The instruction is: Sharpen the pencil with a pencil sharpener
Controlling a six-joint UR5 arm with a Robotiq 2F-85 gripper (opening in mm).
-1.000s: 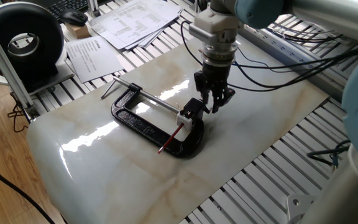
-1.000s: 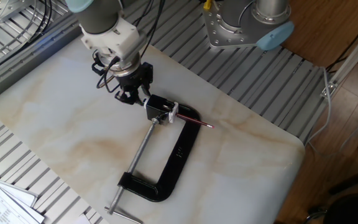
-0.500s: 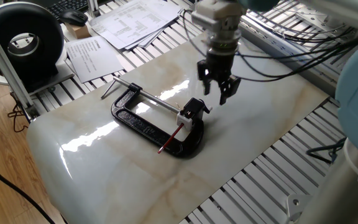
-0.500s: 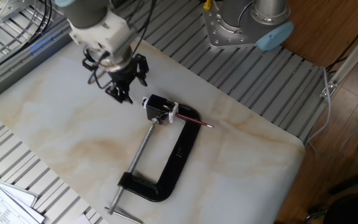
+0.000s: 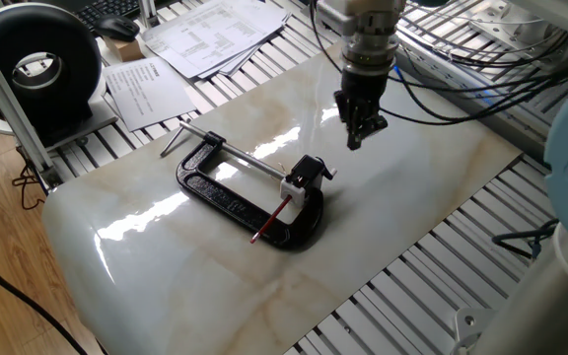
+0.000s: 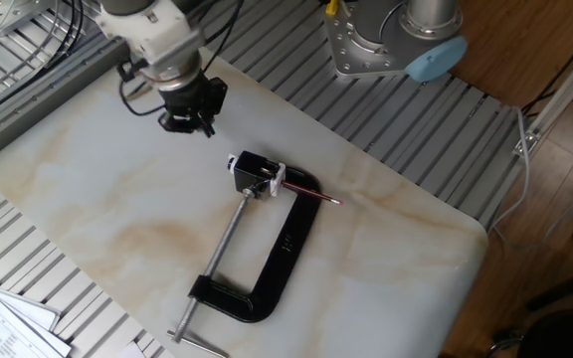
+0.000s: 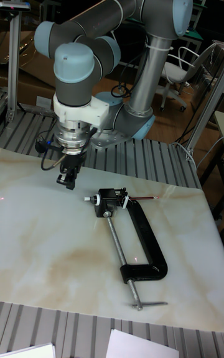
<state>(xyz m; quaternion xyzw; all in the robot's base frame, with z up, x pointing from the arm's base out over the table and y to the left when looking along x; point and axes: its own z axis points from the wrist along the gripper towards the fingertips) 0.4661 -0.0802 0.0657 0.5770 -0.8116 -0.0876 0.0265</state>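
The pencil sharpener, a small block with a black top and white base, sits at the screw end of a black C-clamp. Out of the sharpener pokes the red pencil, which lies across the clamp's frame. My gripper hangs above the marble board, behind the sharpener and well apart from it. Its fingers are closed and hold nothing.
The marble board rests on a slatted metal table. Papers and a black round device lie beyond the board's far-left edge. Cables run behind the arm. The robot base stands at the table's rim.
My gripper has risen and drawn back from the sharpener, away toward the board's far side, turning as it went. Pencil, sharpener and clamp have stayed in place.
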